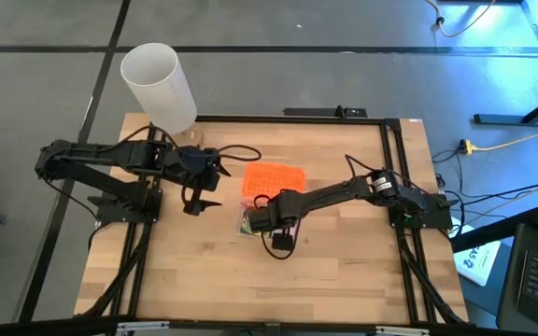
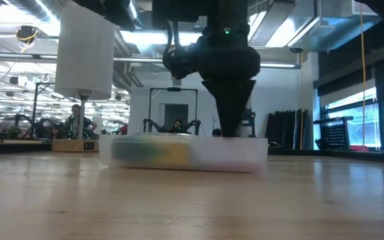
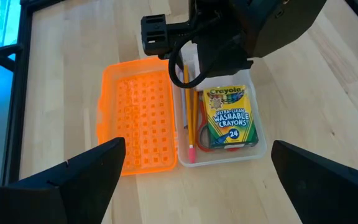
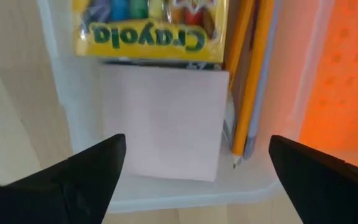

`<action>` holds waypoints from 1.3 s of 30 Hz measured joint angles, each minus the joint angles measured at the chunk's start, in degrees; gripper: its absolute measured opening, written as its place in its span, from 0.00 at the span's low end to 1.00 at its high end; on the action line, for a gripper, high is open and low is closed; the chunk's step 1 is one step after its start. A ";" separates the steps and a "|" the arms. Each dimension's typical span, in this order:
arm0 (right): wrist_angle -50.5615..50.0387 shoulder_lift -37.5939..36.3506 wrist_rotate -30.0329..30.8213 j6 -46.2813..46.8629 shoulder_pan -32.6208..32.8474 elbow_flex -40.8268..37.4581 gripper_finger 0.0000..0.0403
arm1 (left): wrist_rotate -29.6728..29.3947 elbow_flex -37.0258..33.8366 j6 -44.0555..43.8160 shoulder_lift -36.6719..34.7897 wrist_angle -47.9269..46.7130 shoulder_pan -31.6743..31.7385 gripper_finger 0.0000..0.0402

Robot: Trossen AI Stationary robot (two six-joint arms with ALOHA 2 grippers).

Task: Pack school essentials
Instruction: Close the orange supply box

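Overhead, your right gripper (image 1: 261, 217) sits over the clear box (image 1: 247, 224) mid-table beside the orange lid (image 1: 274, 179), while your left gripper (image 1: 201, 190) waits near the white cylinder (image 1: 159, 84). Through the left wrist you see the crayon box (image 3: 230, 117), pencils (image 3: 190, 106) and scissors (image 3: 205, 138) lying inside that box. Your right wrist shows its fingers (image 4: 89, 169) spread apart above the pink sticky notes.

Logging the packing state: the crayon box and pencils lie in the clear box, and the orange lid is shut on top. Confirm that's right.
Not quite. The left wrist view shows the orange lid swung open, lying flat beside the clear box. The crayon box and pencils do lie inside.
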 joint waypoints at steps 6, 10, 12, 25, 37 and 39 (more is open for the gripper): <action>-3.66 0.06 0.64 1.54 0.03 4.29 0.98 | 0.00 0.00 0.01 0.00 0.00 -0.01 0.99; -8.29 0.06 5.12 1.18 0.66 7.82 0.98 | 0.00 0.00 0.02 0.00 0.00 0.00 0.99; -10.13 0.06 7.49 -0.09 1.06 9.15 0.98 | 0.00 0.00 0.01 0.00 0.00 -0.01 0.99; -13.21 -5.39 11.09 -4.47 -2.51 8.53 0.98 | 0.00 0.00 0.01 0.00 0.00 -0.01 0.99; 10.01 -24.76 9.02 -10.42 -6.92 -13.25 0.98 | 0.00 0.00 0.00 0.00 0.00 0.00 0.99; 13.78 -27.74 7.74 -10.25 -6.86 -17.65 0.98 | 0.00 0.01 0.01 0.00 0.04 0.00 0.99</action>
